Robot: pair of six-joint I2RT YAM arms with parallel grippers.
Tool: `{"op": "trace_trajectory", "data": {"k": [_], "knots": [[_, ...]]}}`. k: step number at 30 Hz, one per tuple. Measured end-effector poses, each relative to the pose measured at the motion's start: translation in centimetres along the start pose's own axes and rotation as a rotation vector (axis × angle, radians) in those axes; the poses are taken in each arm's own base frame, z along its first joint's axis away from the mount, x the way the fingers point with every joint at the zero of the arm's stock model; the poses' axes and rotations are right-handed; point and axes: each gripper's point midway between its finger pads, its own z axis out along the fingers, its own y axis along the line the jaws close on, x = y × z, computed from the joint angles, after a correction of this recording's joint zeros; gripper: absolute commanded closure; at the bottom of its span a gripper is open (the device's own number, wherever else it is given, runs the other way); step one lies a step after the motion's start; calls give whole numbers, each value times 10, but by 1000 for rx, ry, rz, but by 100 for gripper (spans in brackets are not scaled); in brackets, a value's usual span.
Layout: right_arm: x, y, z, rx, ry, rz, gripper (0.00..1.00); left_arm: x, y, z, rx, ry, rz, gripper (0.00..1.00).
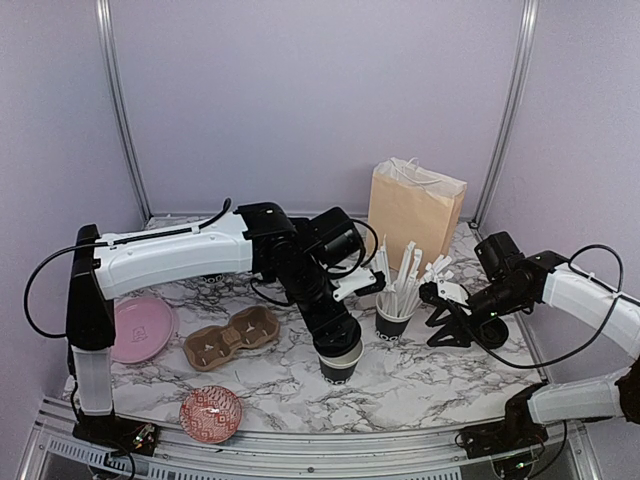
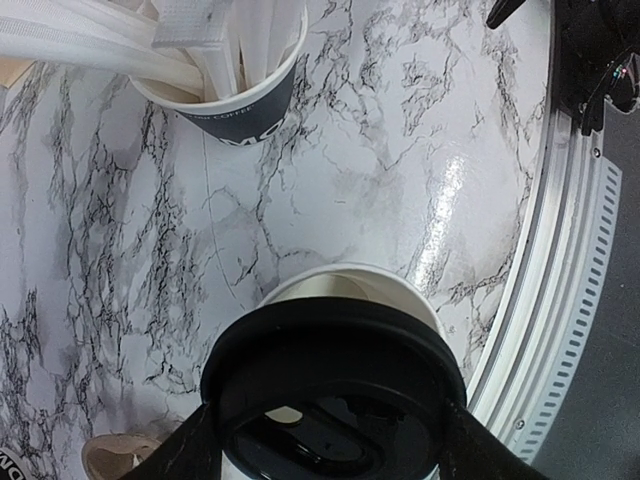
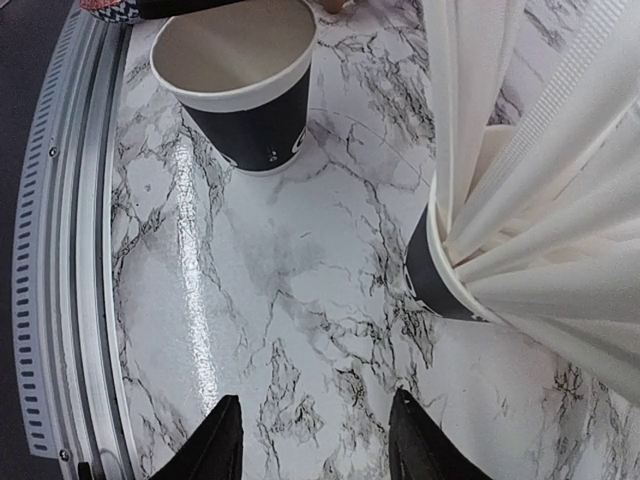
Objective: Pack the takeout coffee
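Note:
One takeout coffee cup (image 1: 341,368), black with a white rim, stands upright on the marble table in front of centre. My left gripper (image 1: 337,340) hangs straight over it, shut on a round black lid (image 2: 335,400). In the left wrist view the lid covers the near part of the cup's mouth, and only the far white rim (image 2: 352,283) shows. Whether lid and rim touch I cannot tell. The right wrist view shows that same cup (image 3: 247,95) open and empty. My right gripper (image 3: 315,440) is open over bare marble, right of the cup of straws (image 3: 435,270).
A black cup full of white straws (image 1: 393,318) stands between the two grippers. A brown paper bag (image 1: 415,208) stands at the back. A cardboard cup carrier (image 1: 232,338), a pink plate (image 1: 140,328) and a red patterned bowl (image 1: 210,412) lie to the left. A metal rail (image 2: 560,300) edges the table's near side.

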Motion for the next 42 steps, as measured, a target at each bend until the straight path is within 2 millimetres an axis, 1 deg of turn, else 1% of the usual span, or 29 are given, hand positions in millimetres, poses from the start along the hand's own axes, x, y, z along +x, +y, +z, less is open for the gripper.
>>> {"op": "trace_trajectory", "data": {"k": [4, 8, 19, 21, 25, 27, 29, 33, 38, 40, 42], "knots": [[0, 0, 0, -2, 1, 0, 52, -1, -3, -1, -2, 4, 9, 30], [0, 1, 1, -4, 2, -2, 52, -1, -4, 4, -4, 18, 14, 30], [0, 0, 1, -2, 5, -2, 52, 1, 0, 15, -28, 51, 18, 28], [1, 0, 1, -1, 6, -2, 52, 3, 0, 17, -31, 63, 18, 25], [4, 2, 3, -6, 11, 3, 52, 0, 0, 22, -33, 65, 26, 17], [5, 2, 3, -8, 13, 4, 52, 0, -1, 24, -36, 68, 31, 3], [4, 2, 3, -8, 12, 4, 52, -1, -3, 24, -39, 70, 36, 1], [5, 2, 3, -9, 13, 4, 52, -7, -8, 20, -54, 52, 59, 1], [0, 3, 2, -11, 11, -6, 52, -4, -1, 14, -118, 56, 63, 1], [-6, 6, 2, -18, 7, -29, 53, 1, 2, 4, -146, 52, 52, 1], [-12, 10, 4, -26, 13, -60, 53, 4, 5, -13, -166, 30, 35, 1]]}}
